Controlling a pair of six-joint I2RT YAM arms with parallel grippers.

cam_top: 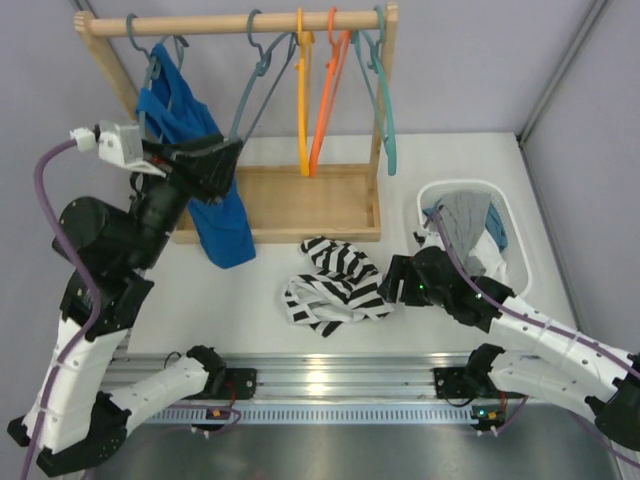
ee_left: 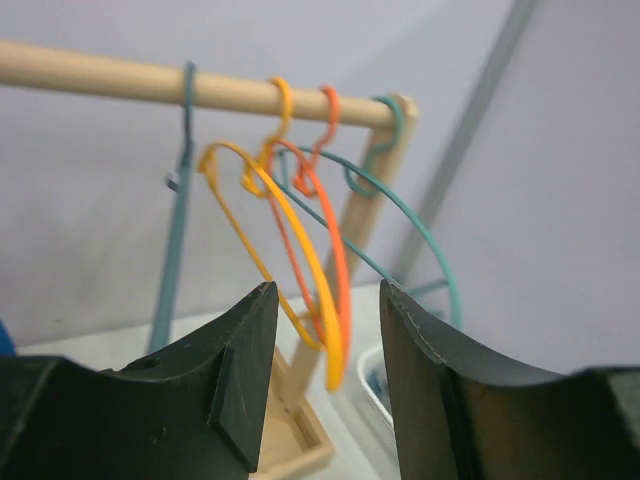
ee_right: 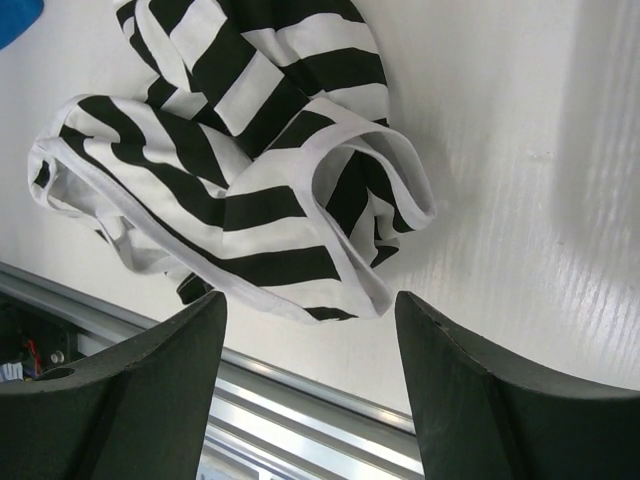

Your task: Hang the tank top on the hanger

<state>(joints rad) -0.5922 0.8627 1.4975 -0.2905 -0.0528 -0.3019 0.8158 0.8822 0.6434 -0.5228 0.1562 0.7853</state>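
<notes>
Top external view: the tank top (cam_top: 335,285) lies crumpled on the desk (cam_top: 250,310), in front of the wooden rack base (cam_top: 300,205) and between my two arms. The hanger (cam_top: 250,100) hangs empty from the wooden rail (cam_top: 235,22), between a blue top (cam_top: 195,150) on its left and a yellow hanger (cam_top: 302,100) and an orange hanger (cam_top: 325,100) on its right. My left gripper (cam_top: 228,165) is raised near the hanger's lower end, in front of the blue top. My right gripper (cam_top: 392,283) sits low, just right of the tank top, with a white basket (cam_top: 510,225) of clothes behind it.

Left wrist view: the left fingers (ee_left: 250,370) stand apart with nothing between them, and the hanger (ee_left: 178,230) hangs beyond them to the left.

Right wrist view: the right fingers (ee_right: 450,380) stand apart, and the striped fabric (ee_right: 250,170) lies just ahead of the tips, not gripped.
</notes>
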